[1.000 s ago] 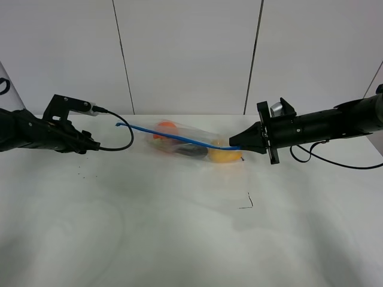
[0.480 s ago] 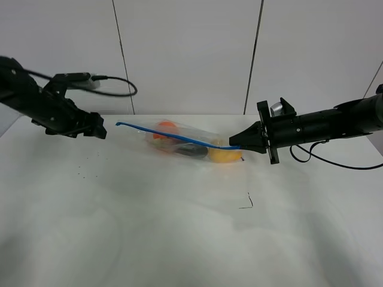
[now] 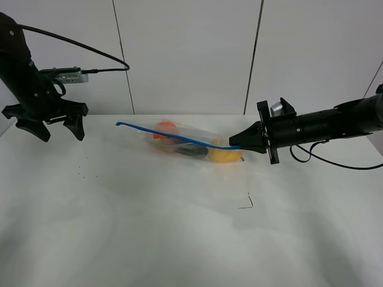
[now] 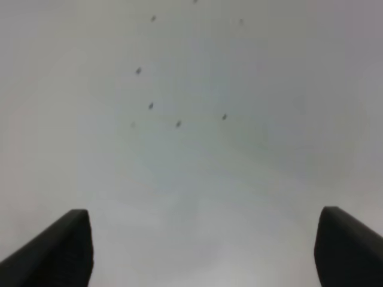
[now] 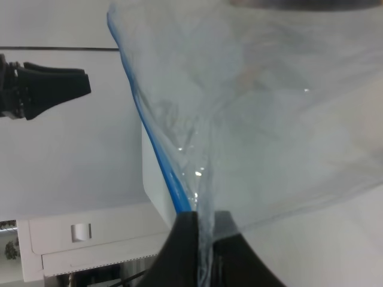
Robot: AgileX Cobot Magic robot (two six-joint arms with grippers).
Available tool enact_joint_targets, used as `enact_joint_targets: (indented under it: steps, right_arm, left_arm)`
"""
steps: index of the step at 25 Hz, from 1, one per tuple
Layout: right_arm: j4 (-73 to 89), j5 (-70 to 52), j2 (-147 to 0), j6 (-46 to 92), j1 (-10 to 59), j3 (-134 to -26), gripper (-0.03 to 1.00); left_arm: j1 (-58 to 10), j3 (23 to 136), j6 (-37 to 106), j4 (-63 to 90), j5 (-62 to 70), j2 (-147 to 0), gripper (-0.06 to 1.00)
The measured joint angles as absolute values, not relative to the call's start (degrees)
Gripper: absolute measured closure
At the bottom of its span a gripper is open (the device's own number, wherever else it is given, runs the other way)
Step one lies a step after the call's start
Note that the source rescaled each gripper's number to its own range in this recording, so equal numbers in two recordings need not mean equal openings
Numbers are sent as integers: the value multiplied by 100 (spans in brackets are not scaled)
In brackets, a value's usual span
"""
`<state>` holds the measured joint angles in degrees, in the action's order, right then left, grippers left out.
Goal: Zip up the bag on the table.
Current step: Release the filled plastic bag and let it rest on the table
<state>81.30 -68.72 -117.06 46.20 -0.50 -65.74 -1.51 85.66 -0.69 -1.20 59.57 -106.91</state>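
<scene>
At ten o'clock over the table (image 3: pixel 179 239), the left gripper (image 3: pixel 61 136) has lifted clear, jaws apart. At three o'clock the right gripper (image 3: pixel 234 146) stays clamped on the bag (image 3: pixel 191 143), lying toward twelve; zipping looks finished.

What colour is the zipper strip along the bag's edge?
The zipper strip is blue. It shows best in the exterior high view.

- Bag (image 3: pixel 197 146) lies on the table (image 3: pixel 179 239), towards the back, near the middle.
- My right gripper (image 3: pixel 237 145) is at the bag's right end, pinching its zipper edge.
- My left gripper (image 3: pixel 60 135) is far left, above the table, well apart from the bag.
</scene>
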Motion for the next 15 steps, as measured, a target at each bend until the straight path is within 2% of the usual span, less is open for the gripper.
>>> enact_joint_targets:
  steps: [6, 15]
  right_arm:
    - [8130, -6872, -11706, 4620, -50, -6574, 97]
    - [8130, -6873, -11706, 4620, -50, -6574, 97]
  left_arm:
    - [-106, 8566, -72, -193, 6791, -10691, -2]
    - [-106, 8144, -105, -226, 6791, -9959, -2]
